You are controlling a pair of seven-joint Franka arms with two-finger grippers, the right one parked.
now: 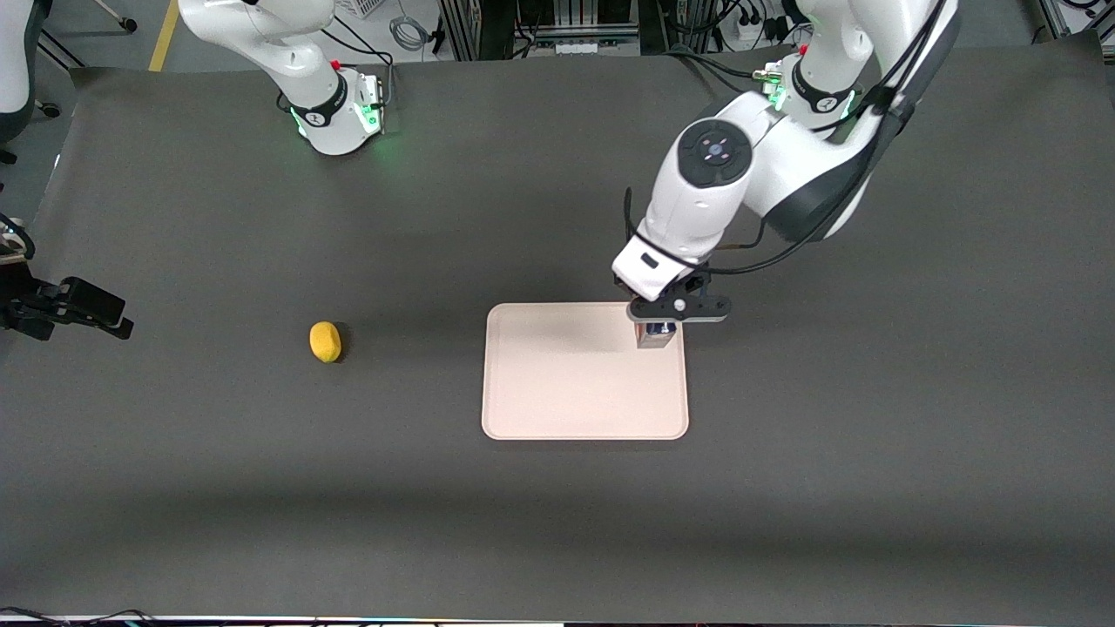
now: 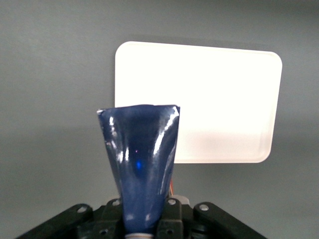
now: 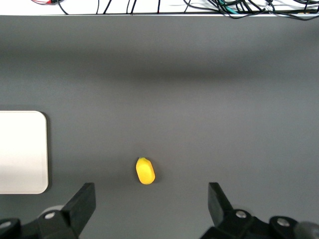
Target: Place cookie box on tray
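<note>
The pale pinkish-white tray [image 1: 575,392] lies flat on the dark table mat. My left gripper [image 1: 659,329] is shut on the dark blue cookie box [image 1: 656,335] and holds it upright over the tray's corner that is farthest from the front camera, toward the working arm's end. The box does not touch the tray. In the left wrist view the box [image 2: 142,164] sticks out from between the jaws, and the tray [image 2: 214,99] lies under it, apart from it. The tray's edge also shows in the right wrist view [image 3: 22,149].
A small yellow lemon-like lump [image 1: 325,340] lies on the mat toward the parked arm's end; it also shows in the right wrist view [image 3: 145,171]. Cables and equipment stand off the table's edge farthest from the front camera.
</note>
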